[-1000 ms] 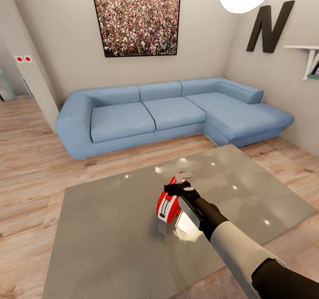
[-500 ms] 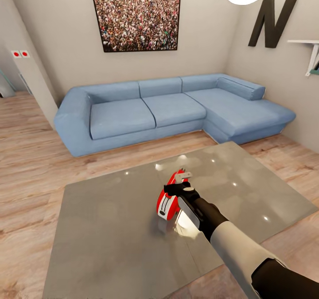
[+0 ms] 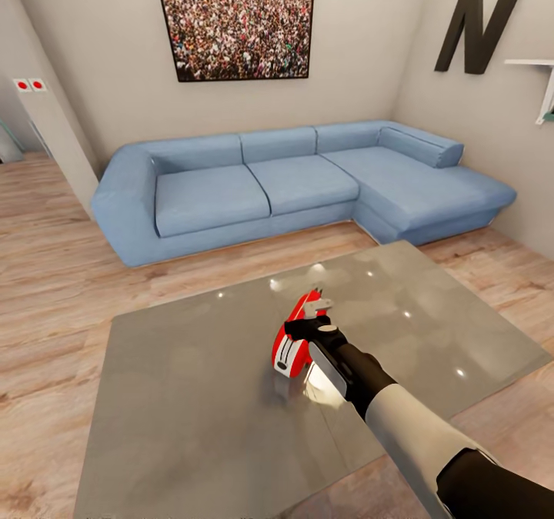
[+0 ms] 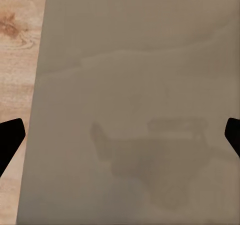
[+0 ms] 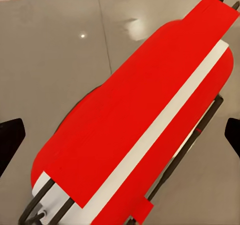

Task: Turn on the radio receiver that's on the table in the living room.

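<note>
Right gripper (image 3: 306,327) directly above radio receiver (image 3: 294,344)

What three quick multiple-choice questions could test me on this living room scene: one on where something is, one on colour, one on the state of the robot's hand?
1. Where does the radio receiver lie?
A. on the sofa
B. on the table
C. on the floor

2. What colour is the sofa?
A. blue
B. green
C. brown

3. How is the right end effector?
A. shut on the radio receiver
B. open, right at the radio receiver
C. holding a cup

Answers: 1 B, it rests on the glossy grey top. 2 A, its cushions are light blue. 3 B, the right wrist view shows both fingertips wide apart at the picture's edges.
</note>
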Tool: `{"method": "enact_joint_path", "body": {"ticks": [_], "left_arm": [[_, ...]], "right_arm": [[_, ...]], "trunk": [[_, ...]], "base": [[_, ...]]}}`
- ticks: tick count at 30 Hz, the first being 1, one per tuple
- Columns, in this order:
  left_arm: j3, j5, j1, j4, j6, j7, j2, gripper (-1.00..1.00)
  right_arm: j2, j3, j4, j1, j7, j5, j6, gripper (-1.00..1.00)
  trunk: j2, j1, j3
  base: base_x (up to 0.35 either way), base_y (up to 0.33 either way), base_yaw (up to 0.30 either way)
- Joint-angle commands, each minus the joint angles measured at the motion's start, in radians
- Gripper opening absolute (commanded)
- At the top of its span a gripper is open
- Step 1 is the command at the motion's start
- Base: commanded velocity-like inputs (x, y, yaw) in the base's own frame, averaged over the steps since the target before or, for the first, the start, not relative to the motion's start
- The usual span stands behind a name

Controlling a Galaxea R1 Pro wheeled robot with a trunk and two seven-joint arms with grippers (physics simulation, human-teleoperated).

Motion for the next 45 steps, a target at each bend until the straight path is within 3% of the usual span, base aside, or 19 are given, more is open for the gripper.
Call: {"method": "enact_joint_path", "body": {"ticks": [1, 14, 33, 45], "left_arm": [[0.000, 0.000, 0.000, 0.000, 0.000, 0.000, 0.000, 1.00], [0.000, 0.000, 0.000, 0.000, 0.000, 0.000, 0.000, 1.00], [0.000, 0.000, 0.000, 0.000, 0.000, 0.000, 0.000, 1.00], [0.000, 0.000, 0.000, -0.001, 0.000, 0.000, 0.001, 1.00]], "right_arm": [[0.000, 0.000, 0.000, 0.000, 0.000, 0.000, 0.000, 1.00], [0.001, 0.000, 0.000, 0.000, 0.000, 0.000, 0.000, 1.00], [0.001, 0.002, 0.000, 0.000, 0.000, 0.000, 0.000, 1.00], [0.001, 0.003, -0.001, 0.000, 0.000, 0.000, -0.004, 1.00]], "trunk": [[0.000, 0.000, -0.002], [0.000, 0.000, -0.009], [0.000, 0.000, -0.038], [0.000, 0.000, -0.040]], "base": [[0.000, 0.000, 0.000], [0.000, 0.000, 0.000], [0.000, 0.000, 0.000], [0.000, 0.000, 0.000]]}}
